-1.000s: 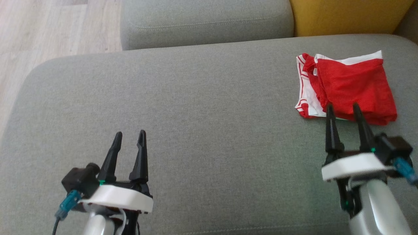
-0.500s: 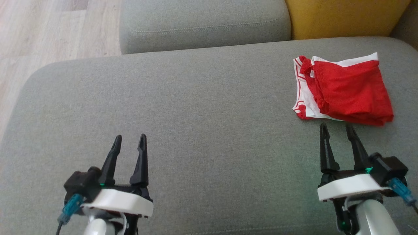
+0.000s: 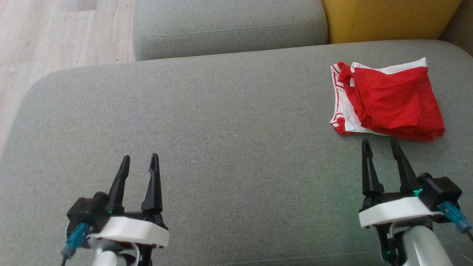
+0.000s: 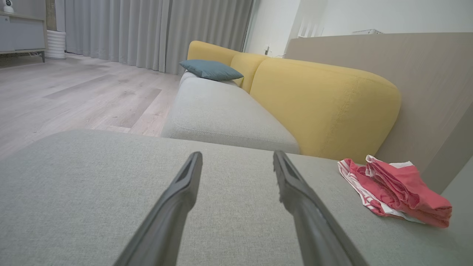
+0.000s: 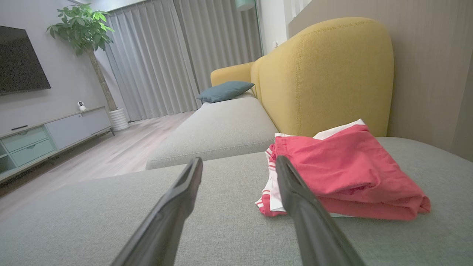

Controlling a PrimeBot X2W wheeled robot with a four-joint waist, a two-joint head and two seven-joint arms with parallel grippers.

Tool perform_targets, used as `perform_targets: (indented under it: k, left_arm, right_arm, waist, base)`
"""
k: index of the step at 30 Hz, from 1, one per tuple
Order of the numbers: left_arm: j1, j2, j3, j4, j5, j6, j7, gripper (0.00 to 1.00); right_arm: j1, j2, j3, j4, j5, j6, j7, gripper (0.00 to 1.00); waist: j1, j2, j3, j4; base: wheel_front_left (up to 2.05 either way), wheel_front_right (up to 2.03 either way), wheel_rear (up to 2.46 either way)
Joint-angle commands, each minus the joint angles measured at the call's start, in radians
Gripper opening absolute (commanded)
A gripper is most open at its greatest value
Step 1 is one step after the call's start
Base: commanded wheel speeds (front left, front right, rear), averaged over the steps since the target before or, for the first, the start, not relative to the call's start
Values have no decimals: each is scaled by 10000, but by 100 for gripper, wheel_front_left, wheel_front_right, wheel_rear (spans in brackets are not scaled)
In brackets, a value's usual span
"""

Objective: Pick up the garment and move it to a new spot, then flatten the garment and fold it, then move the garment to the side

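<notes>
Head view: left gripper, right gripper agape; garment near right edge of cushion.

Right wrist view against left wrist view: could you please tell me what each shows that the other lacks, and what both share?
Of the two, the right wrist view alone has the television, the plant's leaves and the right gripper, jaws open. The left wrist view alone has the wall panel's top edge and the left gripper, jaws open. Both share the folded red garment lying free on the grey seat, the yellow backrest, the blue cushion and the curtains.
</notes>
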Motion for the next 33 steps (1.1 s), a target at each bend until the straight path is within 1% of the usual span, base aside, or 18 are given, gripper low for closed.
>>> perform_targets:
  k: [1,5,12,17,18,22,33]
  left_arm:
    - [-319,50,405,-267,-11,-21,-122,100]
    - [-298,50,450,-203,-7,-20,-122,100]
    - [-232,50,454,-200,-115,36,-122,100]
    - [-244,50,499,-254,-131,-54,-122,100]
    - [33,0,70,93,-147,-32,0,0]
    - [160,-25,-28,574,-159,-30,22,0]
    - [20,47,166,671,-1473,-153,297,0]
  right_arm:
    - [-346,-21,266,-328,70,33,-135,100]
    - [-357,-21,294,-311,312,33,-135,100]
    - [-383,-20,349,-357,293,33,-135,100]
    - [-381,-20,393,-370,322,33,-135,100]
    - [-2,0,113,-8,320,0,0,0]
    - [130,17,112,446,334,0,20,0]
    - [85,-1,-10,379,1670,3,348,0]
  waist:
    - [0,-1,2,0]
    - [0,-1,-5,-4]
    - [0,-1,-13,-14]
    - [0,-1,-12,-13]
    - [0,-1,-13,-13]
    - [0,-1,-13,-12]
    - [0,-1,0,20]
  base:
    - [0,0,0]
    - [0,0,0]
    - [0,0,0]
    - [0,0,0]
    - [0,0,0]
    - [0,0,0]
    - [0,0,0]
